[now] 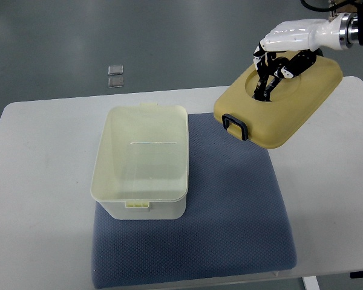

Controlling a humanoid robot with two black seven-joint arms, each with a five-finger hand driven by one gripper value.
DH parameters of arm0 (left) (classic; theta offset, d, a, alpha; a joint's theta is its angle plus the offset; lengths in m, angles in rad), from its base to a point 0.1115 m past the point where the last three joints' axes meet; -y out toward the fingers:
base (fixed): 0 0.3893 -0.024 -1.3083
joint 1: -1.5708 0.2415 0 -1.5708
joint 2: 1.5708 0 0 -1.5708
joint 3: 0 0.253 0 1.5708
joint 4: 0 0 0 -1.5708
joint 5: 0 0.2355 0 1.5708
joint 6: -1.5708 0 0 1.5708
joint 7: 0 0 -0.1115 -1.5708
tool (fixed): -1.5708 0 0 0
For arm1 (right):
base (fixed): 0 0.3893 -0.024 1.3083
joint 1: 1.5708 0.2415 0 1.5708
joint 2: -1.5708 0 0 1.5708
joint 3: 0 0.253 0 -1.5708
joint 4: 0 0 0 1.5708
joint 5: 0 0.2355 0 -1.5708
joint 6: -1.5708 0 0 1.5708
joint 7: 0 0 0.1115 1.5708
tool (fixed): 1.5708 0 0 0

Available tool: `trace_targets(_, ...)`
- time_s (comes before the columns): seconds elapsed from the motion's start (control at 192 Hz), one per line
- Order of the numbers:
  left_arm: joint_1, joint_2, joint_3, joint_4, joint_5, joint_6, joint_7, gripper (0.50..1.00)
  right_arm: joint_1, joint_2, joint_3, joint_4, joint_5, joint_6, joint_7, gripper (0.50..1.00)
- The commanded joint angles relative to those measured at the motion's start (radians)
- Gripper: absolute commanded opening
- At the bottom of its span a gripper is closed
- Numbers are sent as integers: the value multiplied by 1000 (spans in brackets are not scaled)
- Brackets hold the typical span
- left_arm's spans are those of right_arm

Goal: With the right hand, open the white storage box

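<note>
A white storage box [141, 162] stands open on the left part of a blue-grey mat [230, 211], its inside empty. Its yellowish lid [284, 109], with a black latch clip [235, 126] on the lower left edge, hangs tilted in the air above the mat's far right corner. My right hand [272, 69], white with black fingers, comes in from the upper right and is shut on the lid, its fingers gripping in the lid's central recess. The left arm does not show.
The mat lies on a white table [36, 199] with rounded corners. On the grey floor beyond the table's far edge sit two small clear square pieces [115, 75]. Bare tabletop shows left of the box and right of the mat.
</note>
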Motion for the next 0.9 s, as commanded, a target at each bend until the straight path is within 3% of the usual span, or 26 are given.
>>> trace_targets(0.0,0,0,0,0,0,0,0,1000,-50,-4,0,0,0,-29,4,500)
trace_targets(0.239,0,0,0,0,0,0,0,1000,-134,39,3,0,0,-80,1,500)
trace_targets(0.712,0,0,0,-2,0,0,0,1000,-182,123,14,10,12,-88,-4,500)
trace_targets(0.717,0,0,0,0,0,0,0,1000,-182,124,14,10,12,-91,-4,543)
trace_targets(0.722,0,0,0,0,0,0,0,1000,-182,124,14,10,12,-91,-4,543)
trace_targets(0.727,0,0,0,0,0,0,0,1000,-182,126,15,10,13,-94,-4,596)
trace_targets(0.732,0,0,0,0,0,0,0,1000,-182,126,15,10,13,-94,-4,596)
trace_targets(0.738,0,0,0,0,0,0,0,1000,-182,128,17,10,13,-97,-4,651)
trace_targets(0.743,0,0,0,0,0,0,0,1000,-182,128,17,10,13,-97,-4,652)
trace_targets(0.748,0,0,0,0,0,0,-1,1000,-183,129,17,10,15,-101,-4,708)
trace_targets(0.753,0,0,0,0,0,0,-1,1000,-184,129,17,10,15,-101,-4,709)
trace_targets(0.758,0,0,0,0,0,0,0,1000,-184,132,18,10,17,-106,-2,759)
trace_targets(0.764,0,0,0,0,0,0,0,1000,-184,132,18,10,17,-106,-2,760)
trace_targets(0.769,0,0,0,0,0,0,0,1000,-185,134,18,10,18,-111,-1,809)
trace_targets(0.774,0,0,0,0,0,0,0,1000,-185,134,18,10,18,-111,-1,809)
trace_targets(0.779,0,0,0,0,0,0,-1,1000,-188,135,18,10,18,-115,1,847)
trace_targets(0.79,0,0,0,0,0,0,0,1000,-190,135,18,10,18,-121,1,876)
trace_targets(0.821,0,0,0,0,0,0,0,1000,-200,138,17,10,17,-137,1,919)
trace_targets(0.894,0,0,0,0,0,0,-1,1000,-211,143,17,10,18,-154,-1,930)
